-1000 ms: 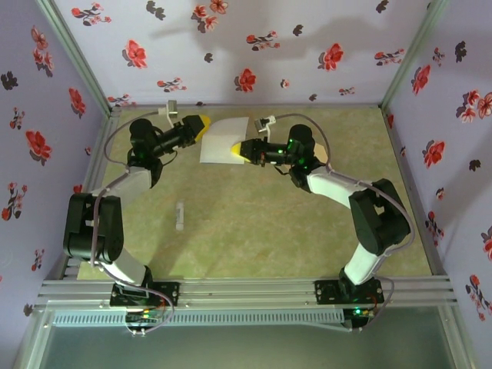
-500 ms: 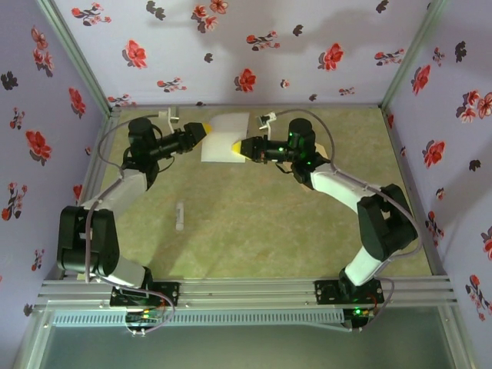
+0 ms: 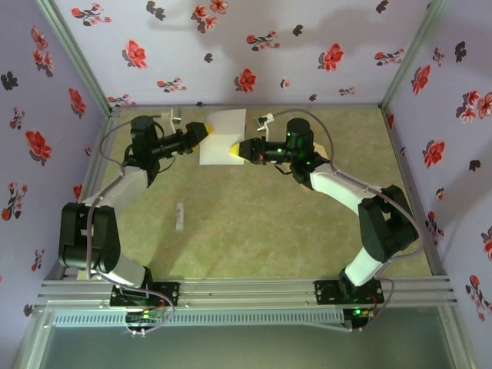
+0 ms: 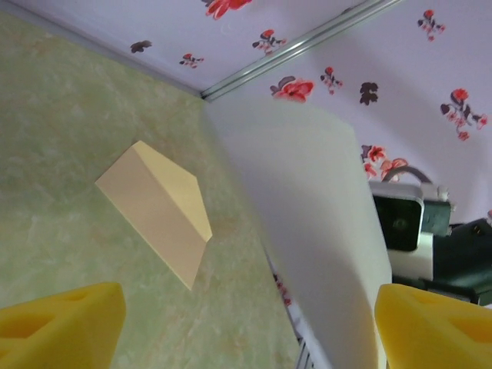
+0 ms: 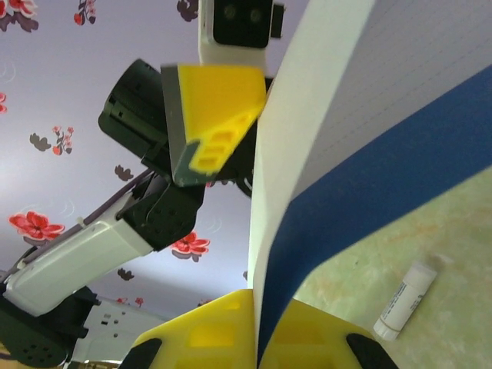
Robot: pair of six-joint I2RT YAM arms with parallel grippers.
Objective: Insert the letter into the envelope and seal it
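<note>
Top external view: the pale green mottled table [image 3: 254,231] carries two black-and-white arms that meet at its far side. Between them is the letter, a white rectangular paper sheet with a blue border [image 3: 223,132].

The right gripper [image 3: 240,151] is clenched on the letter. Its own wrist camera shows its yellow fingers [image 5: 215,338] pressed together on the sheet's lower edge. The paper is held roughly flat in the air and curves slightly, with the blue band facing the table.

The left gripper [image 3: 201,131] is released. Its wrist view shows its two yellow pads [image 4: 61,323] set wide apart. The sheet shows between them, close to the right-hand pad. Whether it touches that pad cannot be told.

The envelope, a plain tan kraft paper piece with a creased fold [image 4: 157,207], lies flat on the table beyond the letter and apart from it. No gripper holds it. Its mouth does not show, so whether it is open cannot be told.

A small white cylinder stick [image 3: 179,216] lies alone nearer the arm bases, well apart from both papers.

The step in hand looks like positioning the letter in the air, with only the right arm holding it. Insertion has not begun.

The next move probably calls for the free left gripper to take hold of the letter. The right arm would then let go of the sheet, leaving it to the left one.
</note>
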